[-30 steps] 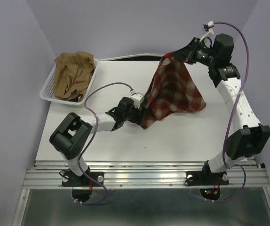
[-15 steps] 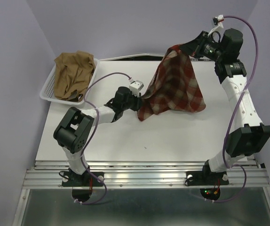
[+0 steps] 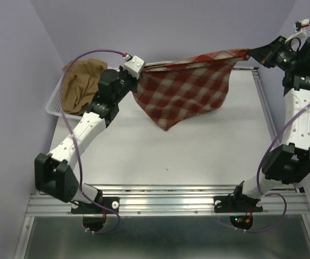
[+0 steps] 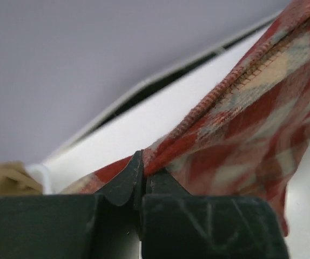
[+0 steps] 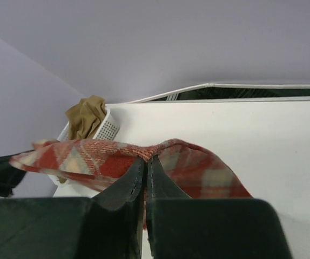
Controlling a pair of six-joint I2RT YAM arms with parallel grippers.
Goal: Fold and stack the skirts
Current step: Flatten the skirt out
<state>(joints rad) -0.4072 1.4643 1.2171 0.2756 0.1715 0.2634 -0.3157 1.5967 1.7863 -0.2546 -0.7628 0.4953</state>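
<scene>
Plaid skirt (image 3: 184, 91) stretched between left gripper (image 3: 135, 81), ten o'clock, and right gripper (image 3: 250, 53), one o'clock, both clamped on hem; possible slip under tension.

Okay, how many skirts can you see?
2: the plaid skirt stretched in mid-air over the table, the tan skirt bunched in the white basket, far left. More could lie under it.
</scene>
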